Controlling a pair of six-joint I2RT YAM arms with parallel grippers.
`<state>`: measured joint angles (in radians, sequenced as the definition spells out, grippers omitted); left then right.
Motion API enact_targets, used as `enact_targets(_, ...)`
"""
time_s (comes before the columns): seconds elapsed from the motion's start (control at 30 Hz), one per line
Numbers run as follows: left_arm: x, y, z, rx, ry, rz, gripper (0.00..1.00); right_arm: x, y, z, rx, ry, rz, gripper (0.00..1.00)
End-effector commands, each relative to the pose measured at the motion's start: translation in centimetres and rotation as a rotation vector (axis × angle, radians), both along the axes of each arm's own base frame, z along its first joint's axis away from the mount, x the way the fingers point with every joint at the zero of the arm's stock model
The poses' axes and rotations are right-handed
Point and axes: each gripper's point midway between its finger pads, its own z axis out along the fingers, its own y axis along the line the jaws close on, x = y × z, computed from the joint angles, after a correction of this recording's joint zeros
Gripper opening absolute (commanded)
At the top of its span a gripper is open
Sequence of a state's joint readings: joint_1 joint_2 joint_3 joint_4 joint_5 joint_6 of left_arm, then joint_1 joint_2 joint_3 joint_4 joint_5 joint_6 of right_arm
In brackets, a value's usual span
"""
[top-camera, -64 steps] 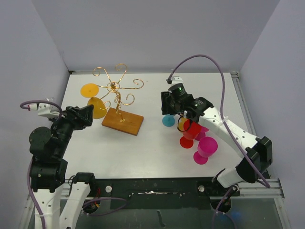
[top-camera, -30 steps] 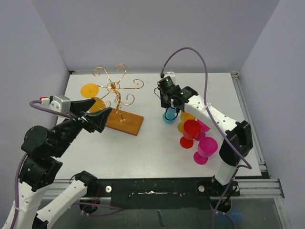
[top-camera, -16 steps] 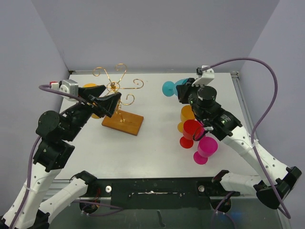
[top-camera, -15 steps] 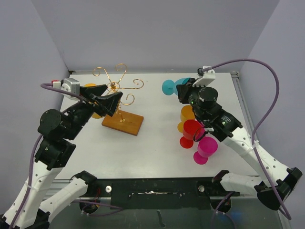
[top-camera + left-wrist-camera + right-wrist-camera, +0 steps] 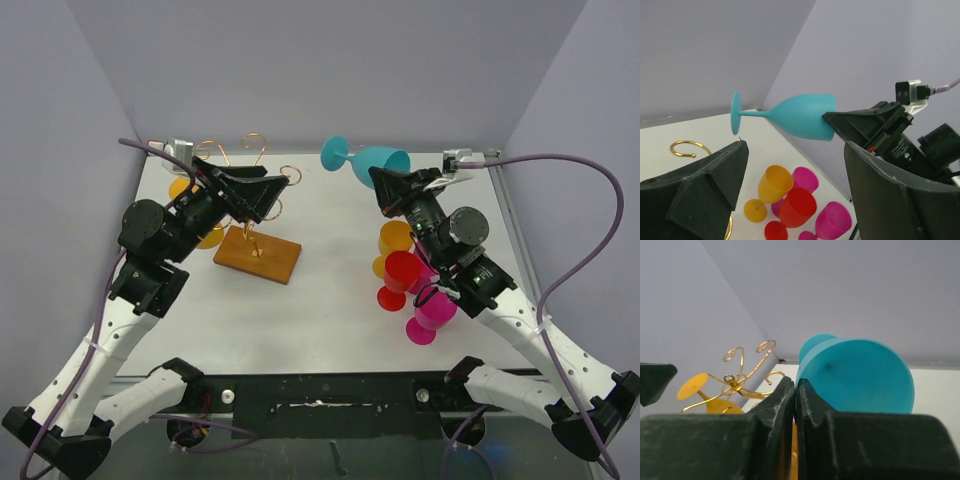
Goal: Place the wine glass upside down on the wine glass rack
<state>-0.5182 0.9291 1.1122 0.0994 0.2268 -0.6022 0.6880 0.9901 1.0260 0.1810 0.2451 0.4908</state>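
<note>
Both arms raised; left claw [image 5: 268, 197] spread wide, right claw [image 5: 385, 190] pinched tight.

White table [image 5: 330, 300], yellow-orange plastic wine glass [image 5: 394, 238], red wine glass [image 5: 402, 270] just beside it, magenta wine glass [image 5: 436, 306] nearest the front, second magenta wine glass [image 5: 809, 177] behind, clustered at the right, pale lilac walls [image 5: 300, 60].

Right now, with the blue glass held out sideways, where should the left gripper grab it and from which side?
Probably the thin stem, approached from the left. The blue glass lies level, foot toward the open left gripper, while the right gripper pinches the bowl's rim, leaving the stem free.
</note>
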Motion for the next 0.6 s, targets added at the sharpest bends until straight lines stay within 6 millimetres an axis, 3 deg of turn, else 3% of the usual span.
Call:
enact_targets(0.0,-1.3,-0.2,5.1,-0.208,-0.038,-0.073,0.75,-2.5,-0.2,6.1,0.166,-0.188,0.079,0.0)
enact_targets(0.2,0.1,-1.2,6.0,-0.331,0.081,-0.114,0.7,-4.1,-0.2,8.9,0.282,-0.277,0.143,0.0)
enact_targets(0.57,1.6,-2.3,5.8,-0.484,0.186,-0.135,0.67,-4.8,0.1,11.9,0.419,-0.328,0.208,0.0)
